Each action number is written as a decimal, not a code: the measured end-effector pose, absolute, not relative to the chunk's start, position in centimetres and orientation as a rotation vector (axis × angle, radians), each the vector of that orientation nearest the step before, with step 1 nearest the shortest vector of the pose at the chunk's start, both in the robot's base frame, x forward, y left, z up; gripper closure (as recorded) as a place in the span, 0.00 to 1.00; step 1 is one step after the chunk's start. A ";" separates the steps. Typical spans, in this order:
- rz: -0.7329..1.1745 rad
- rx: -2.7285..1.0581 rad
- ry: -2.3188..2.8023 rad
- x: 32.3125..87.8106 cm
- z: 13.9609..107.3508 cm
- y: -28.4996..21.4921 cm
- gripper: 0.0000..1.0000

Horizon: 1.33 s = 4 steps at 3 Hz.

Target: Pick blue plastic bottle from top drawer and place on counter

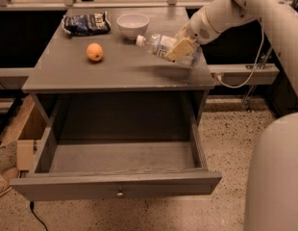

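The blue plastic bottle (158, 46), clear with a white cap and pale label, lies tilted with its cap to the upper left, over the right part of the counter (115, 71). My gripper (180, 46) is shut on its body, coming in from the right on a white arm. I cannot tell whether the bottle touches the counter. The top drawer (117, 183) stands pulled open below, with nothing showing inside, its round knob at the front.
On the counter are an orange (94, 52), a white bowl (132, 24) and a dark blue snack bag (85, 24). A cardboard box (21, 129) stands on the floor left of the cabinet. Part of the robot's white body (276, 177) fills the lower right.
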State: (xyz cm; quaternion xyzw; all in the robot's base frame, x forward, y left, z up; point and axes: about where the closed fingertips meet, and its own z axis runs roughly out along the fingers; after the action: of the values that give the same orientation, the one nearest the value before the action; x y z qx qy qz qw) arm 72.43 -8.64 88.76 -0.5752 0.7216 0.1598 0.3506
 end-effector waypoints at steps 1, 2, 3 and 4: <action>0.464 -1.449 1.954 74.3 87.2 -8.0 0.82; 0.506 -1.421 1.990 75.8 85.6 -7.3 0.59; 0.524 -1.404 2.009 76.6 84.8 -7.1 0.36; 0.528 -1.391 2.009 76.9 85.0 -7.3 0.13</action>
State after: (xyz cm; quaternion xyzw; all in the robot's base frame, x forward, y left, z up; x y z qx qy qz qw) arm 76.86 -7.26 84.99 -0.5281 0.7625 0.2003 0.3155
